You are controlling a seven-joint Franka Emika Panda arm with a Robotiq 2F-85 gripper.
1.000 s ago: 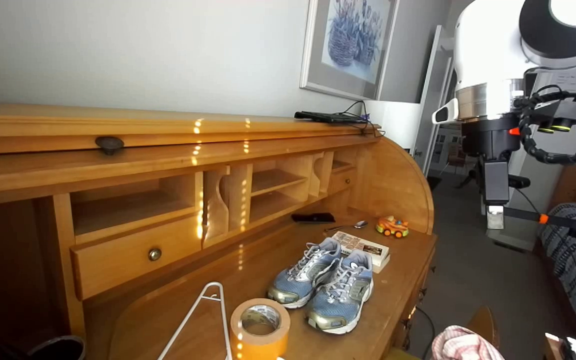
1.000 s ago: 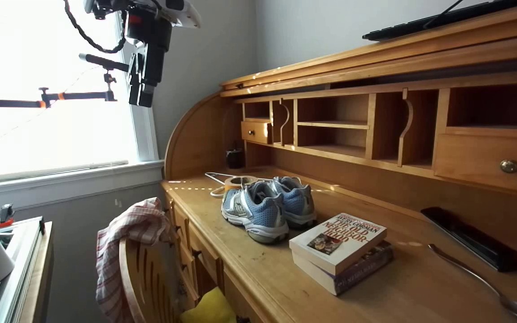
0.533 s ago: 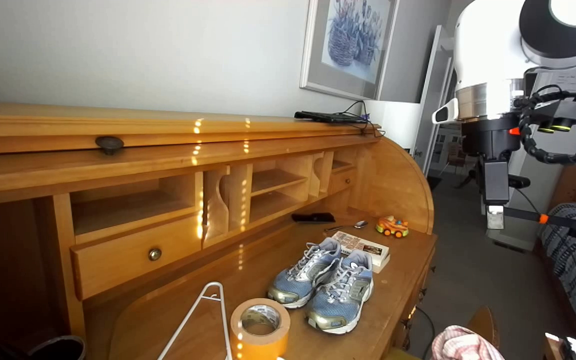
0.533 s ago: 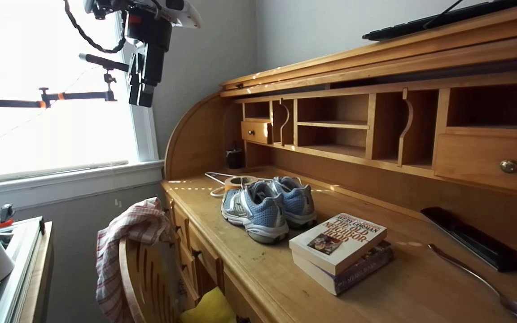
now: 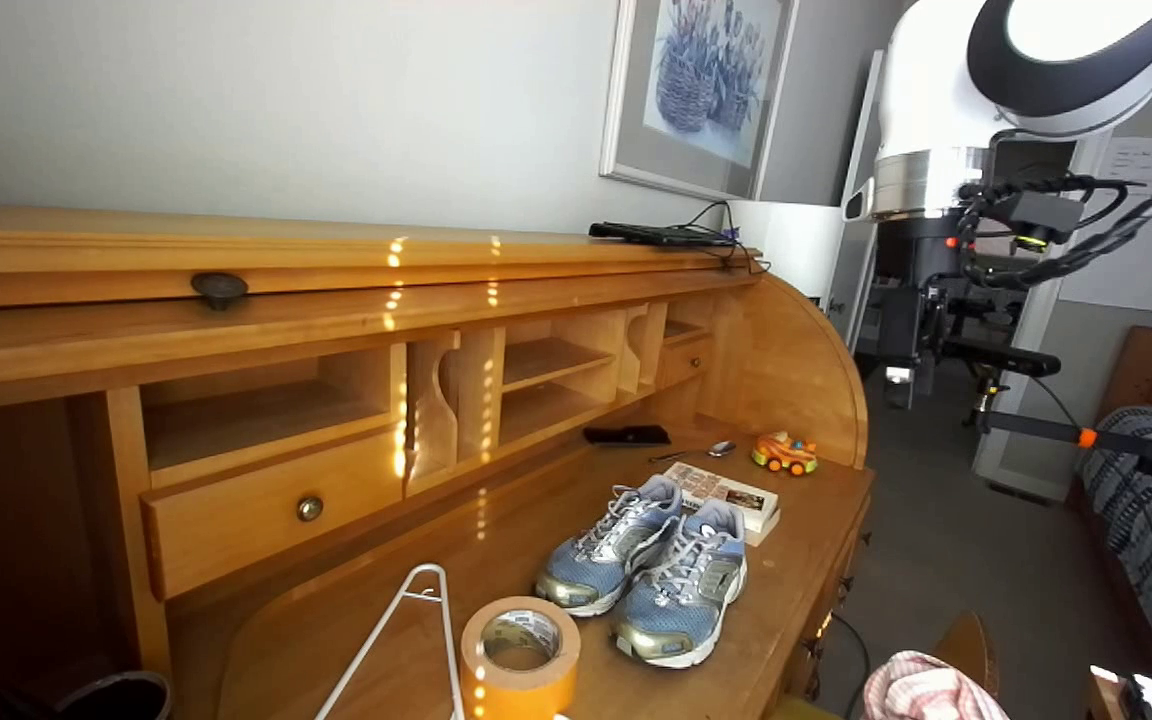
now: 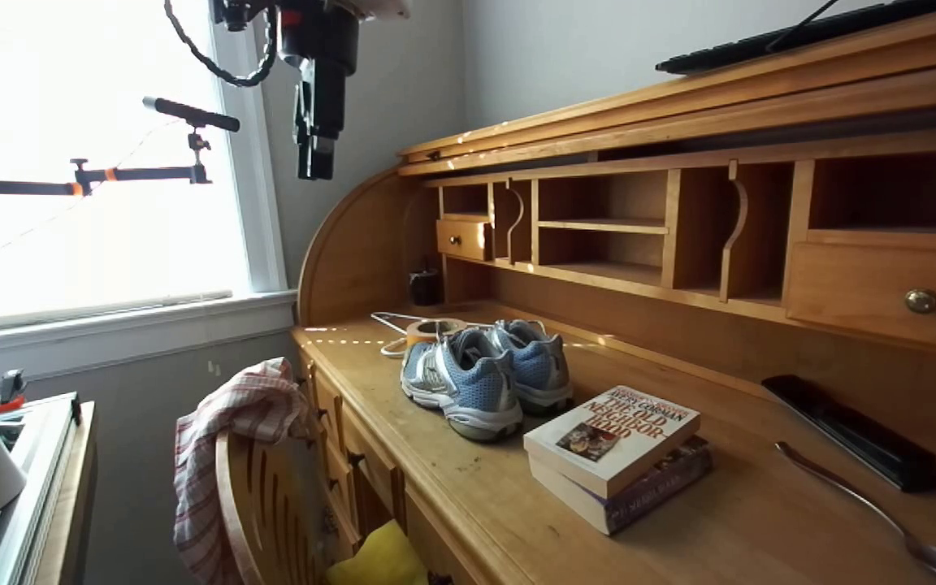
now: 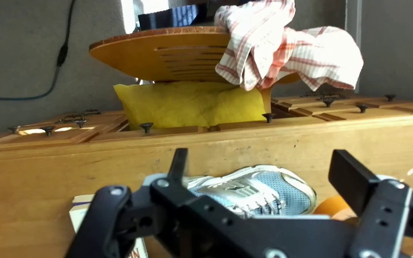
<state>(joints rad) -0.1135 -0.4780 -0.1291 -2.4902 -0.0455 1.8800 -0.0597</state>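
Gripper (image 7: 260, 165) and arm (image 5: 921, 110) had swung in toward the desk (image 5: 796, 560) since the earlier frame; everything on the desk lay as before. From left to right in an exterior view came a white hanger (image 5: 449, 640), then a roll of tape (image 5: 526, 690), then the pair of blue running shoes (image 5: 671, 585), side by side and upright on the desk, toes toward the tape. They looked light for their bulk: soft, yielding mesh above, stiffer rubber soles below, nothing there likely to break. The padded heel collar seemed the best hold, with one finger inside and one out; the shiny toe caps promised more slip, and the laces could have snagged. Just beyond the heels sat two stacked books (image 5: 736, 492), then a toy car (image 5: 784, 455). At the right hung the gripper, its jaws spread wide, nothing between them, well apart from everything on the desk; the wrist view showed one shoe (image 7: 255, 190) below, framed by the gap, while the other could not be made out behind the gripper's body.
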